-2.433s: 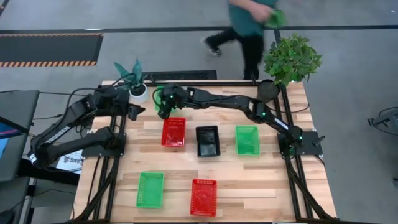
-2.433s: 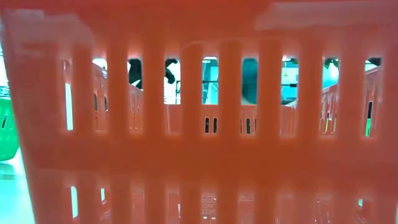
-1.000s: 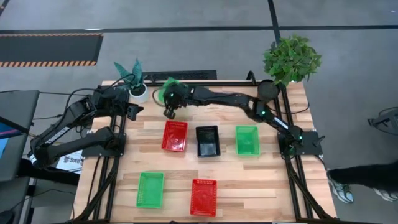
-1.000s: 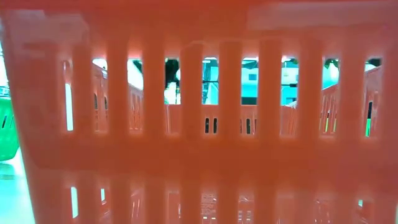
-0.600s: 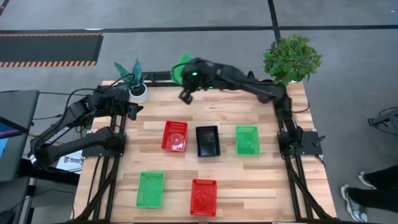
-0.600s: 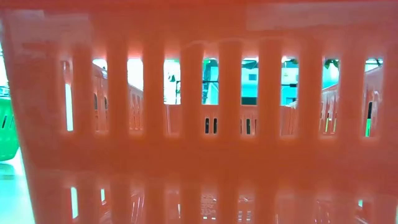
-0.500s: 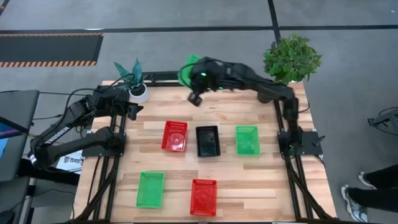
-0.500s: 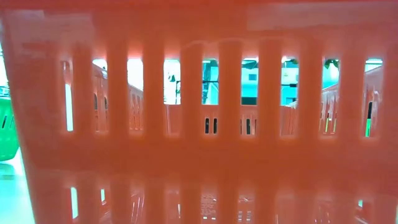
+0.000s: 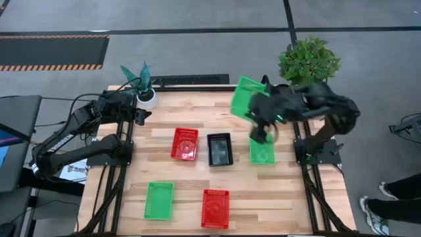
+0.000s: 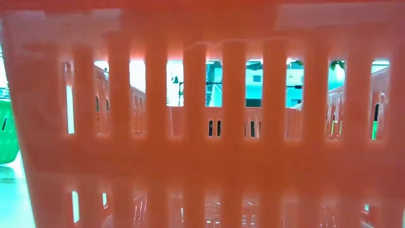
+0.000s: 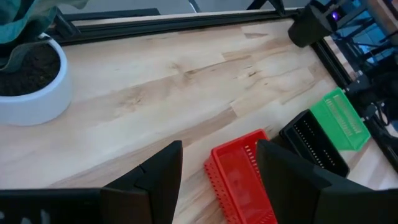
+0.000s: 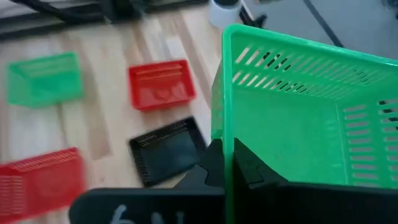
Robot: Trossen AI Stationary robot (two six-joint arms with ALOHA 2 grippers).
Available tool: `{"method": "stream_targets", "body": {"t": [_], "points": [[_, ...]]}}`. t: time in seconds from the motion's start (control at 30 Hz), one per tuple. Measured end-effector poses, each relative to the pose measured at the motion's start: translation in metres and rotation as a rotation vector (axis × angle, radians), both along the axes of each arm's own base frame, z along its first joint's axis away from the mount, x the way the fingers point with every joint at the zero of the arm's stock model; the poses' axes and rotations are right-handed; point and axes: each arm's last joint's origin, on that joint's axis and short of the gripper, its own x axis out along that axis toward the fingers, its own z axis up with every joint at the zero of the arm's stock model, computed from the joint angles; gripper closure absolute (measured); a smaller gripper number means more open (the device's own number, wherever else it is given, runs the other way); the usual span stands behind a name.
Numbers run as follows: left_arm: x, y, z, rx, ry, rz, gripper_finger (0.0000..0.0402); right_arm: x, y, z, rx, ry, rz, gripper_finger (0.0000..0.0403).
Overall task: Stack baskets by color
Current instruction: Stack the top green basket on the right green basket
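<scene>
My right gripper (image 12: 230, 163) is shut on a green basket (image 9: 246, 97) and carries it high over the table's right half, above the far end of another green basket (image 9: 263, 153). That one ends a row on the wood with a black basket (image 9: 220, 149) and a red basket (image 9: 185, 143). A third green basket (image 9: 158, 199) and a second red one (image 9: 216, 208) lie near the front edge. My left gripper (image 11: 219, 149) waits open at the far left, over bare wood short of the red basket (image 11: 239, 180). My right gripper pinches one side wall of the green basket at its rim (image 12: 226, 134), one finger inside the basket and one outside. The basket is lifted clear of the table and sits tilted ahead of the fingers, its open side toward the wrist camera.
A white pot with a plant (image 9: 146, 96) stands at the far left corner, and a bushy potted plant (image 9: 308, 60) at the far right. The low view is filled by the slotted wall of a red basket (image 10: 202, 158). Bare wood lies along the table's far edge.
My right gripper has risen and swung from the far edge near the white pot toward the table's right edge, having closed on the green basket. The basket has been carried clear of the table and now hangs above the right end of the row.
</scene>
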Motion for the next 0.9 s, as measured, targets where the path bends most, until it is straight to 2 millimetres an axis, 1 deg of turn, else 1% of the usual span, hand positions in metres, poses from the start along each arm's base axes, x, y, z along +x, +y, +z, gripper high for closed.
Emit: {"method": "stream_targets", "body": {"t": [0.07,0.17,0.27,0.4,0.47,0.57,0.67,0.8,0.9], "points": [[0.0,0.0,0.0,0.005,0.004,0.008,0.0209,-0.014,0.016,0.002,0.015,-0.026,0.011,0.0398],[-0.001,0.001,0.0,0.017,0.013,0.033,0.0209,-0.031,0.041,-0.006,0.053,-0.027,0.028,0.0396],[-0.001,0.002,0.001,0.031,0.013,0.062,0.0209,-0.048,0.06,-0.023,0.087,-0.004,0.009,0.0389],[0.0,0.003,0.002,0.049,0.002,0.072,0.0209,-0.069,0.077,-0.057,0.072,0.065,0.001,0.0392],[0.0,0.003,0.003,0.061,0.0,0.07,0.0209,-0.077,0.08,-0.076,0.04,0.103,-0.004,0.0394],[0.0,0.004,0.003,0.077,0.011,0.09,0.0209,-0.089,0.084,-0.105,-0.038,0.153,0.05,0.0392],[-0.001,0.005,0.003,0.091,0.023,0.113,0.0209,-0.102,0.085,-0.132,-0.133,0.145,0.099,0.0385],[-0.001,0.005,0.003,0.123,0.048,0.126,0.0209,-0.123,0.077,-0.165,-0.12,0.121,0.107,0.0386],[-0.002,0.006,0.003,0.13,0.054,0.128,0.0209,-0.133,0.071,-0.189,-0.081,0.076,0.112,0.0392]]}}
